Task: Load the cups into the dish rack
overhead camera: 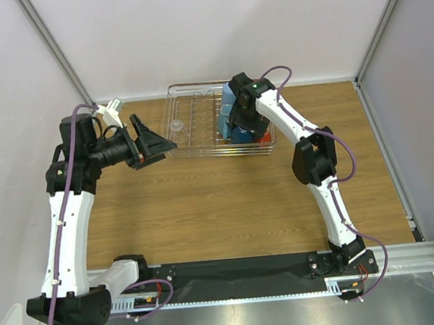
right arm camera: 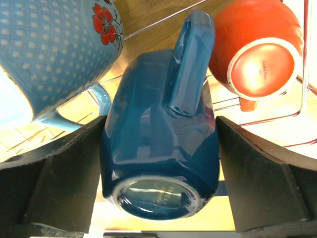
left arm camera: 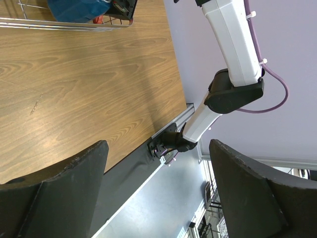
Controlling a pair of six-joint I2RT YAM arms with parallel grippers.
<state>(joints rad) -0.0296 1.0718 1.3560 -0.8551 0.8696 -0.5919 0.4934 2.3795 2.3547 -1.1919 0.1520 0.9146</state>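
The silver wire dish rack (overhead camera: 220, 152) stands at the back of the table. My right gripper (overhead camera: 244, 126) reaches down into its right end, open around the upside-down dark blue mug (right arm camera: 158, 148), a finger against each side of it. A light blue dotted cup (right arm camera: 54, 54) lies to its left and a small orange cup (right arm camera: 257, 54) to its right, both inside the rack. A clear glass (overhead camera: 176, 125) stands in the rack's left part. My left gripper (overhead camera: 155, 145) is open and empty, raised just left of the rack. The pink tumbler is out of view.
The rack's near corner (left arm camera: 64, 23) shows at the top of the left wrist view, with the right arm (left arm camera: 233, 44) beyond it. Walls enclose the table at back and sides. A black strip (overhead camera: 234, 267) runs along the front edge.
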